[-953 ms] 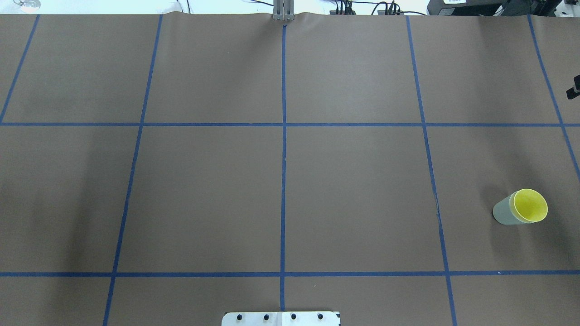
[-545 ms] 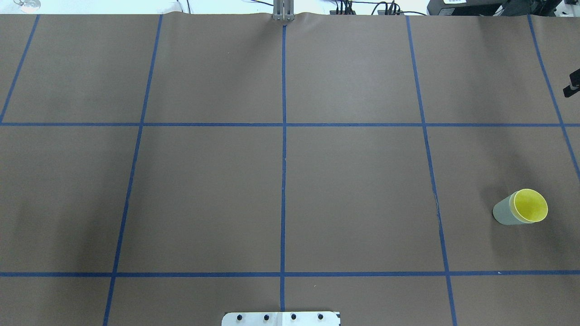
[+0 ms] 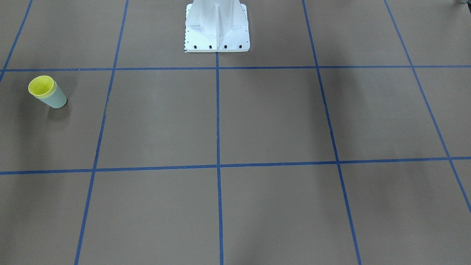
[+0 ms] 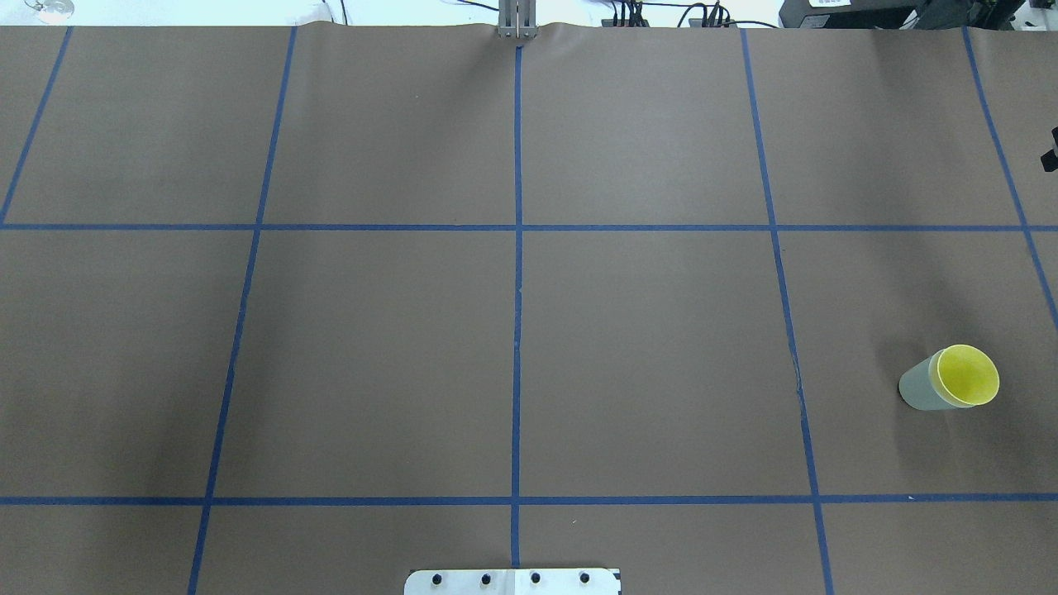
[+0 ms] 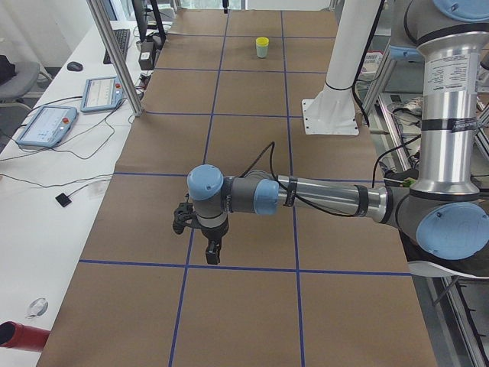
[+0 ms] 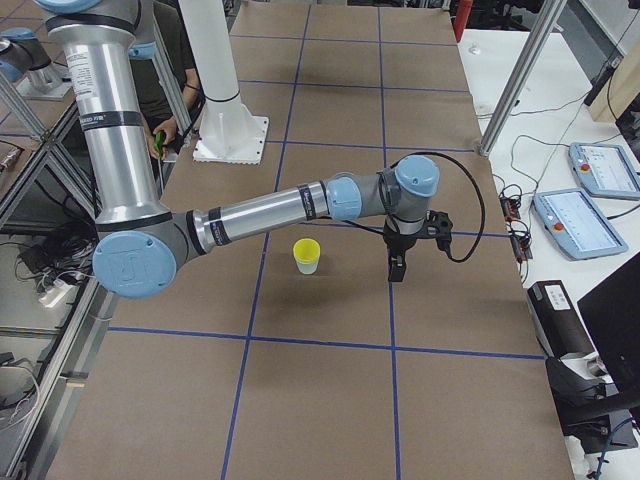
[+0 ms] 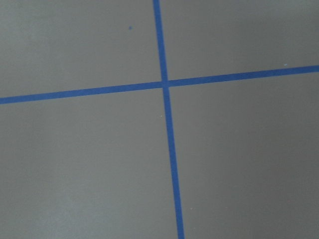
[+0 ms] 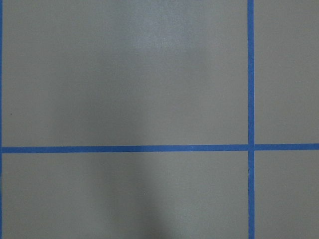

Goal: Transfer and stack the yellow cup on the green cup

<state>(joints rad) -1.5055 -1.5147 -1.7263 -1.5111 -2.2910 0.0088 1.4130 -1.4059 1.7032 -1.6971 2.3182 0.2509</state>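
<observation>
The yellow cup sits nested inside the green cup, upright near the table's right end. The pair also shows in the front view, yellow cup in green cup, and in the right side view. My right gripper hangs fingers-down beyond the cups, apart from them; only a dark sliver of it shows at the overhead view's right edge. My left gripper hangs over the table's far left end. I cannot tell whether either is open or shut. Both wrist views show only brown paper and blue tape.
The white robot pedestal stands at the robot's edge of the table, its base plate at the bottom of the overhead view. Blue tape lines grid the brown paper. Side benches hold tablets and cables.
The dark sliver of my right gripper at the overhead view's right edge has shifted slightly up and out towards the edge. The nested cups have not moved.
</observation>
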